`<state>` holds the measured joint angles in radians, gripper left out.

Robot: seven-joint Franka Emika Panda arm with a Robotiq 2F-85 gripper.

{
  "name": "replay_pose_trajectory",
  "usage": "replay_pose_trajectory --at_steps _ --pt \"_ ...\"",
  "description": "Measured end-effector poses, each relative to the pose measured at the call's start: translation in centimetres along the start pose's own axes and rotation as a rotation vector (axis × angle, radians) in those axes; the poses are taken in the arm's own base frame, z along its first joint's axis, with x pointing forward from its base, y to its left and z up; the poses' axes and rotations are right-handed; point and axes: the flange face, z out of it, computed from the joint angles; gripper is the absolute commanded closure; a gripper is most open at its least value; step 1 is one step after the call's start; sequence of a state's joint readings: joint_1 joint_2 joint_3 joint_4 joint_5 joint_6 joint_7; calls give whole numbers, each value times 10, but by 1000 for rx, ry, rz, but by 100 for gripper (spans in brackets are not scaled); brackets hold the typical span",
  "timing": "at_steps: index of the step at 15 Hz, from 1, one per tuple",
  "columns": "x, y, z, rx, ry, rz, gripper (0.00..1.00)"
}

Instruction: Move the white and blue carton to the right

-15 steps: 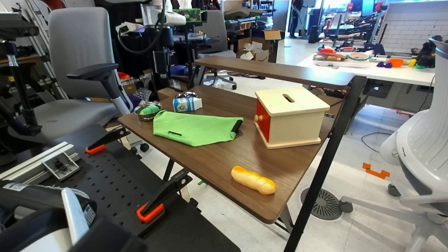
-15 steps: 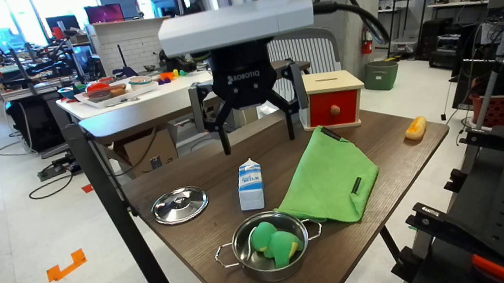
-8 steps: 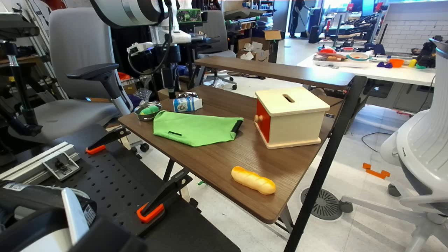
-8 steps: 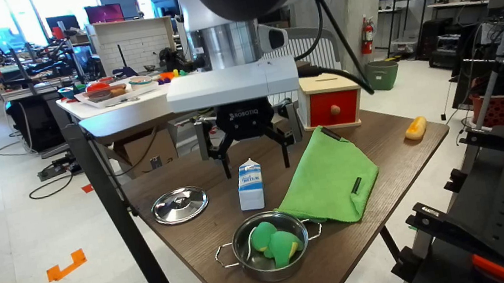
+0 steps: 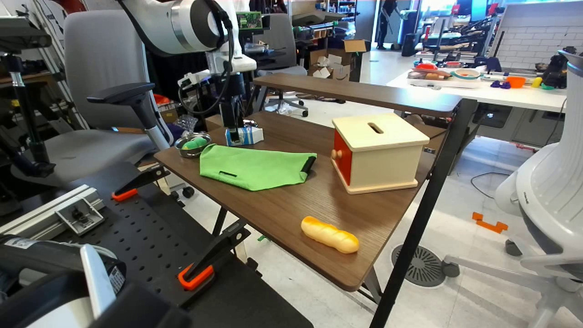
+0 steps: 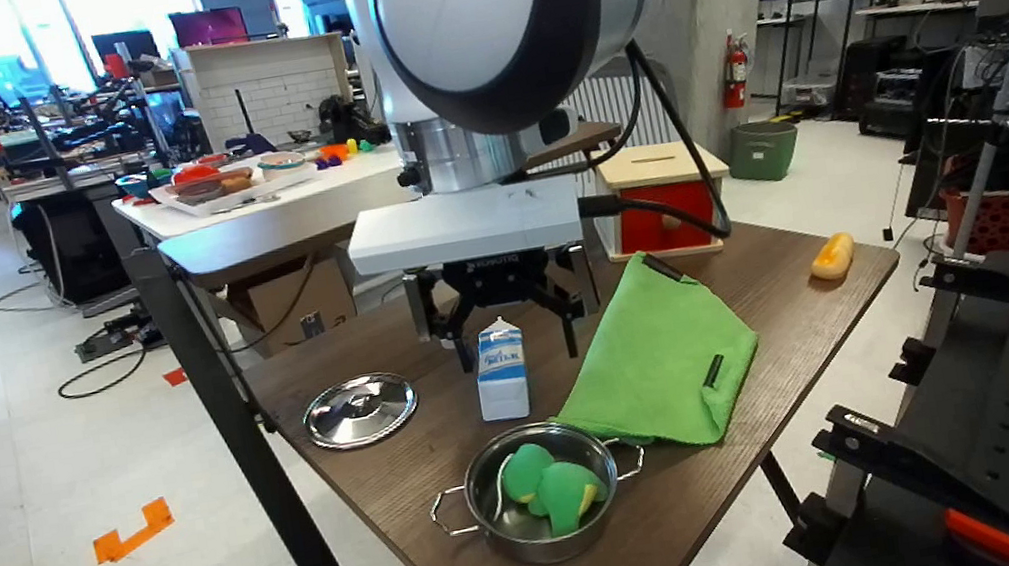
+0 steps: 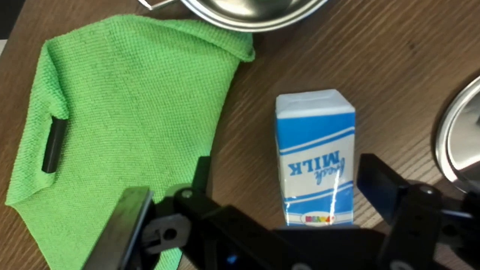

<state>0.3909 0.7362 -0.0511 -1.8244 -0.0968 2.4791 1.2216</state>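
Note:
The white and blue carton lies on its side on the brown table, behind the pot in this exterior view. In an exterior view the carton is partly hidden by a finger. My gripper is open and empty, pointing down with its fingers astride the carton; it also shows as the dark gripper. In the wrist view the carton lies between the open fingers of the gripper, closer to the finger at picture right. I see no contact. The carton's near end is hidden behind the gripper body.
A green cloth lies beside the carton. A metal pot with green toys and a shiny lid are close by. The wooden box and the orange oblong object are farther along the table.
My arm has moved down, lowering the open gripper from above the table to around the carton. The carton and other objects have not moved.

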Motion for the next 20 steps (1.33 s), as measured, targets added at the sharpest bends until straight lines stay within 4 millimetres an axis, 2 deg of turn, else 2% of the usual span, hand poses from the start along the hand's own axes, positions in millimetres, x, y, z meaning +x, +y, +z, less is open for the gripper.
replay_pose_trajectory --at_steps 4,6,11,13,17,20 --pt "9 -3 8 -6 15 36 67" --pt "12 -3 10 -9 22 47 80" --pt "25 -1 7 -10 49 76 81" --pt "35 0 -5 5 64 95 81" --pt "56 11 -52 59 81 122 81" --pt "67 40 -88 83 90 117 81"
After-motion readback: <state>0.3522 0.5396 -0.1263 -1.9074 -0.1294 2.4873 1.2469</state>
